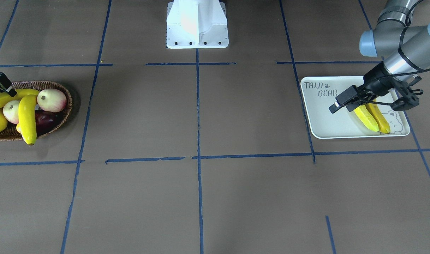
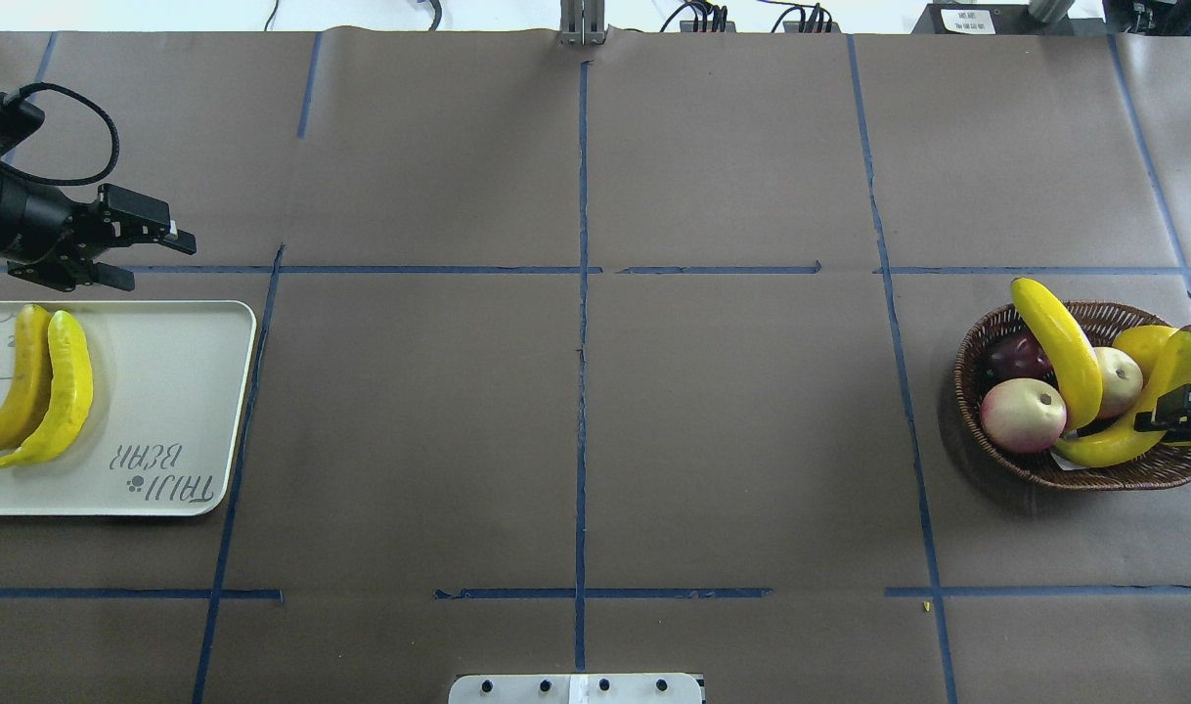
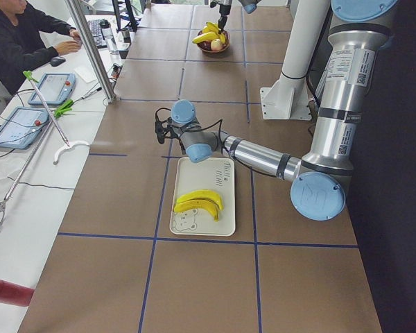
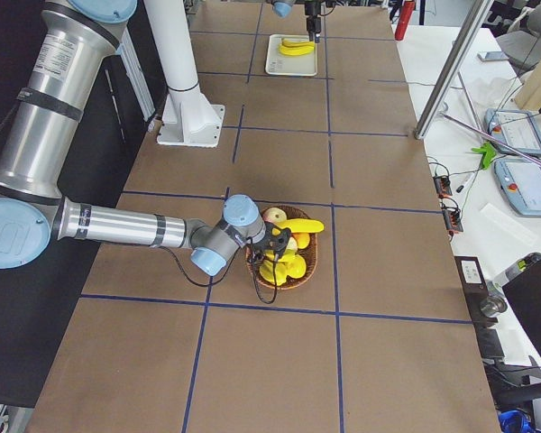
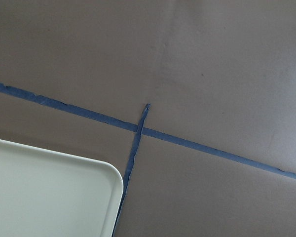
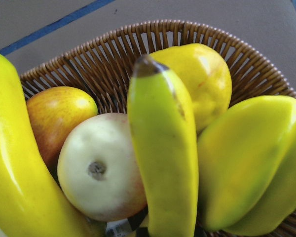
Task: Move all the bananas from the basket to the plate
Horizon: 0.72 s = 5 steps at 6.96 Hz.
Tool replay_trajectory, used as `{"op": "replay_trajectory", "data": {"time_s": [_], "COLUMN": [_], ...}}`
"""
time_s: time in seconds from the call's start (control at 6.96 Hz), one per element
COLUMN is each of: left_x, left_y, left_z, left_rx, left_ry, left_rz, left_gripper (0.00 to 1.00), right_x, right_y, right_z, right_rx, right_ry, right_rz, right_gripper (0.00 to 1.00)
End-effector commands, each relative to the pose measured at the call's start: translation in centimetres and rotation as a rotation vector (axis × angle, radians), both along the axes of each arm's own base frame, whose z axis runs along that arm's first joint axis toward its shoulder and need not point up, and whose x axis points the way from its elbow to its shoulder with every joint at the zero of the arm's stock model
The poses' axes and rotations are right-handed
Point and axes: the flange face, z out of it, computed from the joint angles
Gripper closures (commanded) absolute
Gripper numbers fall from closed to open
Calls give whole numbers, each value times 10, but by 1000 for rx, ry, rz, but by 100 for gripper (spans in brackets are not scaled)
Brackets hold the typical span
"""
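Two bananas (image 2: 63, 386) lie side by side on the left part of the off-white plate (image 2: 165, 391). My left gripper (image 2: 155, 262) hovers beyond the plate's far edge, open and holding nothing. At the far right, the wicker basket (image 2: 967, 372) holds two more bananas. One banana (image 2: 1055, 347) lies across the other fruit. My right gripper (image 2: 1168, 418) is down in the basket, closing on the second banana (image 2: 1114, 445), which fills the middle of the right wrist view as a greenish-yellow banana (image 6: 163, 148).
The basket also holds a pink-white apple (image 2: 1021, 416), a dark purple fruit (image 2: 1016, 354) and short yellow fruits (image 2: 1143, 342). The white robot base (image 1: 197, 24) stands at the table's middle edge. A person (image 3: 21, 35) sits at a side desk.
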Motion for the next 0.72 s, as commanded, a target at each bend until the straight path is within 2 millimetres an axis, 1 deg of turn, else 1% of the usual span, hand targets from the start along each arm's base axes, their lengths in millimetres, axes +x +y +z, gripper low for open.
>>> {"op": "replay_trajectory", "data": {"time_s": [0.0,0.14,0.29,0.43,0.57], "left_x": [0,0,0,0,0], "left_y": [0,0,0,0,0], "left_z": [0,1,0,0,0], "left_rx": [0,0,2,2,2], "left_ry": [-1,-1,0,0,0], "left_rz": [0,0,0,0,0], "left_gripper": [0,0,0,0,0], "right_x": [1,2,5,11,23], "right_y": [0,0,1,5,7], "right_z": [-3,-9,-21,-36,-52], "right_rx": [5,14,31,50,61], "right_ry": [-6,-15,-27,-45,-70], "right_rz": [-1,-2,2,4,18], "right_gripper": [95,97,97,98,98]}}
